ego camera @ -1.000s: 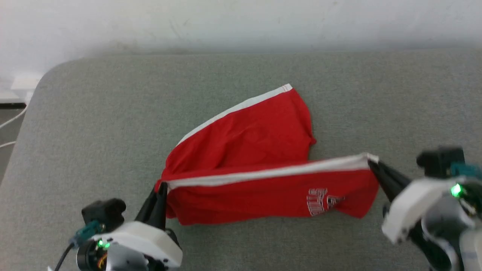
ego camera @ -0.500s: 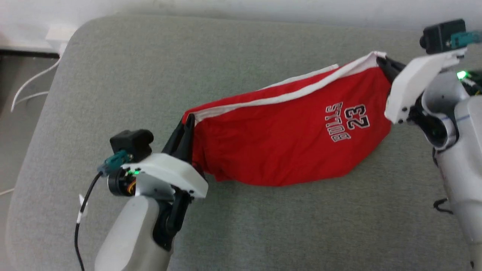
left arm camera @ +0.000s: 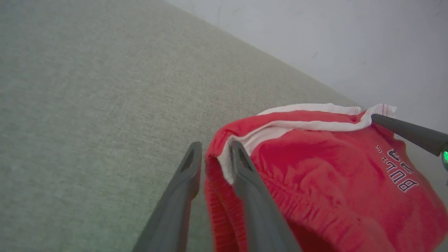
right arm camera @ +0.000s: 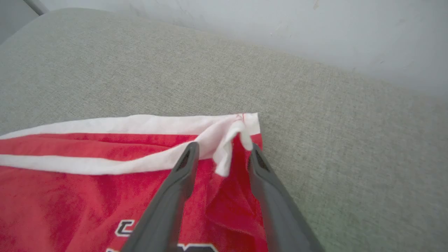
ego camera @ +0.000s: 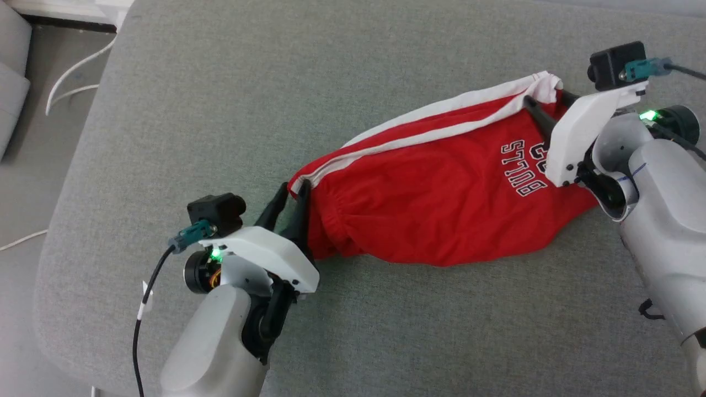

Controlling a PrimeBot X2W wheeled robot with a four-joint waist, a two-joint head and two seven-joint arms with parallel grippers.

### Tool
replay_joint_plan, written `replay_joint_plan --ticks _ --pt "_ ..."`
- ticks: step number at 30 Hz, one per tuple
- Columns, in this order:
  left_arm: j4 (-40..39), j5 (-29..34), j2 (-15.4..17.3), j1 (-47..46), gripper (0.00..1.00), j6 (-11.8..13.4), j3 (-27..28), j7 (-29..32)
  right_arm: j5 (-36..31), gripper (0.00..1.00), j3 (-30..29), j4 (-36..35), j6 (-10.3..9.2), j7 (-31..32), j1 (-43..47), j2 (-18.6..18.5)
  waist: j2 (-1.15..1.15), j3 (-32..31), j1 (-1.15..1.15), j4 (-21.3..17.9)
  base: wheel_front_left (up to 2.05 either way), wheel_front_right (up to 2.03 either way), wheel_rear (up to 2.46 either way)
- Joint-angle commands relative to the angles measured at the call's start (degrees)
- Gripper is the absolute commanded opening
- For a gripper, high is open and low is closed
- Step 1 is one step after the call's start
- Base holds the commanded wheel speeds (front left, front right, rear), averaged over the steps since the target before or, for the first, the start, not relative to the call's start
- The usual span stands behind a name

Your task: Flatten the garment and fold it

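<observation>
the red shorts (ego camera: 441, 209) lie on the grey cushion (ego camera: 209, 110), running diagonally from the middle left of the head view to the upper right. the white stripe (ego camera: 430, 128) sits along the top edge and the lettering (ego camera: 521, 165) is near the right end. the left gripper (left arm camera: 215, 145) is at the lower-left corner with its fingers a little apart. the red edge sits loosely in the gap, so it's not really pinching anything. same deal with the right gripper (right arm camera: 222, 147) at the upper-right corner: the fingers are spread and the white corner just flops between them. my guess is there's one gripper at each far end so the cloth gets pulled long and laid out straight. it isn't flat yet though, since the bottom edge bulges and the waistband end looks bunched up by the left fingers. i reckon it needs smoothing before any fold makes sense.
</observation>
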Motion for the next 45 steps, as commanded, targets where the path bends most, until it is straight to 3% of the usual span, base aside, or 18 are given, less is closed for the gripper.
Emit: replay_joint_plan --ticks 1,6,10,16,22,27,31,38,45 --pt "0.41 -0.31 -0.20 -0.38 1.00 -0.32 -0.06 -0.46 0.75 1.00 1.07 0.36 -0.04 -2.07 -0.09 -0.33 0.00 -1.19 -0.01 -0.28 0.00 0.00 0.00" --pt "-0.38 -0.22 0.28 1.43 1.00 0.34 1.20 -3.83 2.25 1.00 4.39 0.74 -0.04 -12.04 2.22 -0.83 0.00 -5.09 -0.01 -1.53 0.00 0.00 0.00" --pt "-2.11 0.86 1.17 4.34 1.00 2.27 2.86 -7.96 2.60 1.00 5.73 0.08 -0.04 -19.22 5.35 -0.64 0.00 -8.97 -0.01 -3.36 0.00 0.00 0.00" --pt "-5.45 3.65 3.83 8.78 1.00 5.56 3.25 -8.16 1.44 1.00 5.49 -4.63 -0.04 -23.90 11.08 -0.52 0.00 -13.47 -0.01 -6.14 0.00 0.00 0.00" --pt "-10.12 1.61 8.80 10.45 1.00 4.31 1.16 5.33 -2.31 1.00 2.18 -14.22 -0.04 -24.47 19.50 -0.25 0.00 -15.87 -0.01 -8.79 0.00 0.00 0.00" --pt "-13.00 -1.87 12.33 9.25 1.00 2.64 -1.68 20.64 -6.18 1.00 -2.16 -23.69 -0.04 -20.60 27.82 0.76 0.00 -16.11 -0.01 -10.82 0.00 0.00 0.00" --pt "-13.72 -3.88 13.44 7.74 1.00 2.68 -3.31 29.14 -9.27 1.00 -5.74 -31.98 -0.04 -16.65 33.91 2.50 0.00 -15.48 -0.01 -12.72 0.00 0.00 0.00" --pt "-8.04 -1.44 15.54 4.94 1.00 5.03 -5.83 35.90 -12.10 1.00 -9.23 -43.43 -0.04 -11.05 40.95 5.58 0.00 -13.96 -0.01 -15.94 0.00 0.00 0.00" --pt "0.19 0.81 15.35 2.19 1.00 5.26 -8.70 38.60 -12.14 1.00 -10.29 -48.14 -0.04 -7.91 43.04 6.73 0.00 -12.18 -0.01 -17.25 0.00 0.00 0.00"
